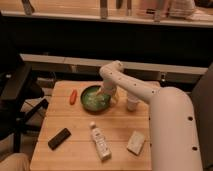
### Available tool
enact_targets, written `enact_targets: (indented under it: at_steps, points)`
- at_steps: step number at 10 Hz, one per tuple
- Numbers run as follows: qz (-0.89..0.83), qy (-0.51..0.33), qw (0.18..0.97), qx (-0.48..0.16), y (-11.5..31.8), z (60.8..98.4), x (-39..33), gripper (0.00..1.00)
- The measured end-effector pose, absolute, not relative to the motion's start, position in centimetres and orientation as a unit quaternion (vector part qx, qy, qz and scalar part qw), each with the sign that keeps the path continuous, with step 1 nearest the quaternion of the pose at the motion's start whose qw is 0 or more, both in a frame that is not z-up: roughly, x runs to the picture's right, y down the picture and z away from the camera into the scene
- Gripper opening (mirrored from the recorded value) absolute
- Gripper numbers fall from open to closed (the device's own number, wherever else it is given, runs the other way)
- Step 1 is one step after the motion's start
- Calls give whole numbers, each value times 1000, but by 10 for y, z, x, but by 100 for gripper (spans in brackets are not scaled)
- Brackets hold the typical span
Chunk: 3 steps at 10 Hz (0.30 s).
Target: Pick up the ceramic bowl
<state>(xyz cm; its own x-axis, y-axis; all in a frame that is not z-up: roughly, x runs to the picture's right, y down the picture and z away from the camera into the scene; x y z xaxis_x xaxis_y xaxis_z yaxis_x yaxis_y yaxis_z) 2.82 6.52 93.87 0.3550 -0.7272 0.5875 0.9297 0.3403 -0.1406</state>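
The ceramic bowl (94, 98), round and green with a darker rim, sits on the wooden table (75, 125) toward its back middle. My white arm reaches in from the right and bends down over the bowl. My gripper (106, 93) is at the bowl's right rim, down at or inside the edge. The arm's wrist hides part of that rim.
A small white cup (132, 103) stands just right of the bowl. A red-orange object (73, 96) lies left of it. Nearer the front lie a black device (59, 138), a white bottle (100, 142) and a pale block (135, 142). A black chair (15, 95) stands at left.
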Motion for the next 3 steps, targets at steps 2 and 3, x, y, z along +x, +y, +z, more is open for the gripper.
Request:
enact_targets:
  at_steps: [2,3]
  points:
    - [-526,-216,789,-234,65,939,28,80]
    - [-527,-216,788,-234,65,939,29,80]
